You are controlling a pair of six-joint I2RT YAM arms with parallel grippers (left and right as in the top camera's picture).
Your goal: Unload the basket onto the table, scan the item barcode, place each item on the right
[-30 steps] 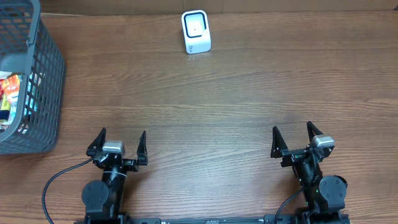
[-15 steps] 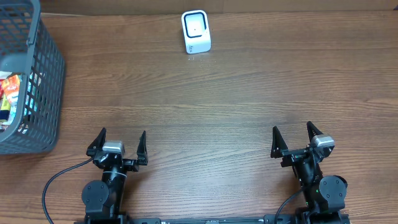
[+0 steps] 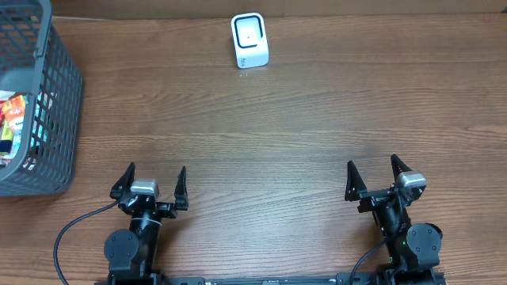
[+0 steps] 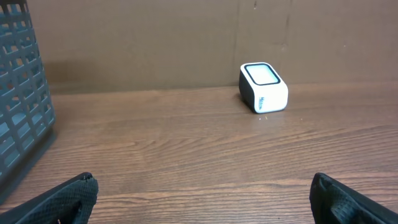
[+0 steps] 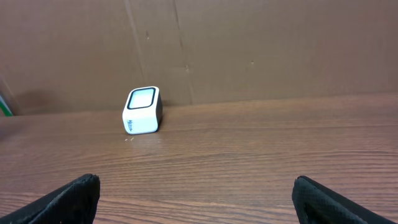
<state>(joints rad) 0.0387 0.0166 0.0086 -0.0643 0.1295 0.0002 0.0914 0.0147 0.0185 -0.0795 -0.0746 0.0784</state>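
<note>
Jaws gape empty on my left gripper (image 3: 157, 169) and right gripper (image 3: 372, 161), poised at the bench's near edge for the grey plastic mesh basket (image 3: 59, 103).

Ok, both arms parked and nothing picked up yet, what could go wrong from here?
1. The items lie inside the grey basket at far left; the open left pincer could catch the mesh wall when reaching in.
2. The scanner stands small at the far side; a carried item might knock it or miss its window.
</note>
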